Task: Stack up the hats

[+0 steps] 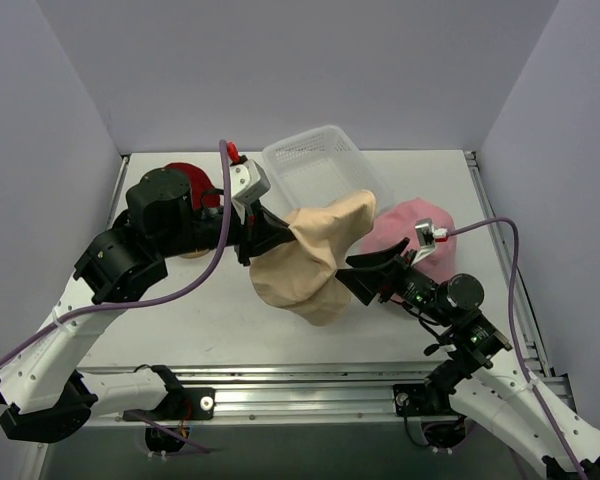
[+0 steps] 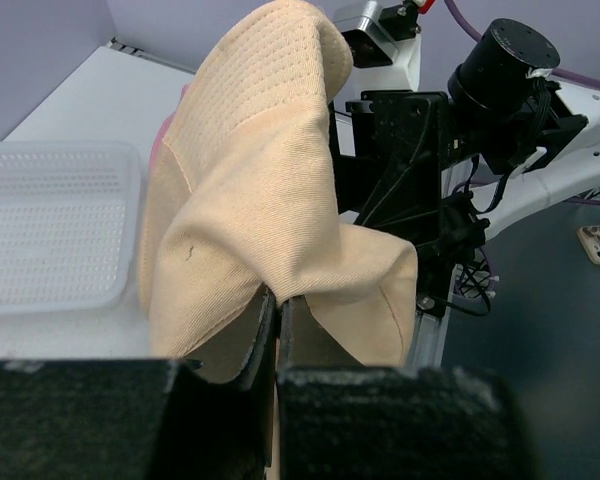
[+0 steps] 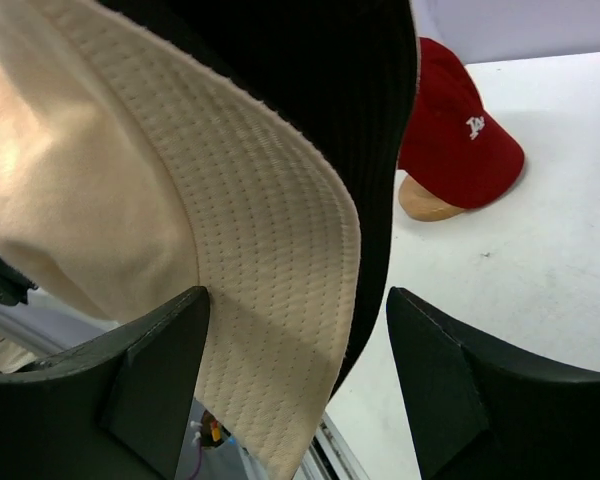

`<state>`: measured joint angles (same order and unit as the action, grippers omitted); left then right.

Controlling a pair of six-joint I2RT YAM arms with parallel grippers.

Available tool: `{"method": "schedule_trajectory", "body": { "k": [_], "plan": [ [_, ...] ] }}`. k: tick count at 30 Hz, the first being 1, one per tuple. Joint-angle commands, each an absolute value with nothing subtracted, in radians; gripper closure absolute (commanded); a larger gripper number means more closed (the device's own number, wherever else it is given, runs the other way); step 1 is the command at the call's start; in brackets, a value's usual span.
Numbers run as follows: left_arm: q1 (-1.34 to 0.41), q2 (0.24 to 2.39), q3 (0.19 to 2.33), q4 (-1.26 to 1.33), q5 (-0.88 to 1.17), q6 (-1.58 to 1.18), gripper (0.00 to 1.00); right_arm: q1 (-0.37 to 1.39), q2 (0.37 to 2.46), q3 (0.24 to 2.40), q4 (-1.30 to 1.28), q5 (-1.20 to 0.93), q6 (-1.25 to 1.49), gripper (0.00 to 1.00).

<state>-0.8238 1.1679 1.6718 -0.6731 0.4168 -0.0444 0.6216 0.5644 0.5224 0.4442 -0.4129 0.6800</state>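
Tan bucket hat [image 1: 315, 260] hangs above the table [image 1: 210, 330], pinched in the closed left fingers [image 2: 263, 345]. Right fingers [image 3: 160, 360] stand wide astride its brim, probably to steady it for stacking.

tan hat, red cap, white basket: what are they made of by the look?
Tan hat: soft woven fabric, probably cotton, matte; visible weave, stitched rows on the brim, droops in folds.
Red cap: matte cloth, maybe cotton twill; white stitched-looking mark.
Basket: translucent white plastic, smooth; fine perforated mesh, moulded rim.
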Motion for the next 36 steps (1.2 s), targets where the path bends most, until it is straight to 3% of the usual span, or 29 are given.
{"method": "schedule_trajectory", "body": {
  "k": [1, 12, 19, 28, 36],
  "plan": [
    [-0.813, 1.167, 1.72, -0.65, 0.433, -0.051, 0.98, 0.62, 0.528, 0.499, 0.627, -0.512, 0.687, 0.33],
    [-0.782, 1.169, 1.683, -0.609, 0.439, -0.066, 0.98, 0.62, 0.488, 0.483, 0.66, -0.58, 0.693, 0.4],
    [-0.758, 1.167, 1.672, -0.615, 0.416, -0.066, 0.98, 0.62, 0.483, 0.462, 0.724, -0.617, 0.736, 0.53],
    [-0.733, 1.169, 1.655, -0.597, 0.391, -0.094, 0.98, 0.621, 0.497, 0.446, 0.782, -0.655, 0.724, 0.53],
    [-0.729, 1.17, 1.637, -0.551, 0.376, -0.123, 0.98, 0.621, 0.535, 0.512, 0.569, -0.487, 0.575, 0.48]
  ]
}}
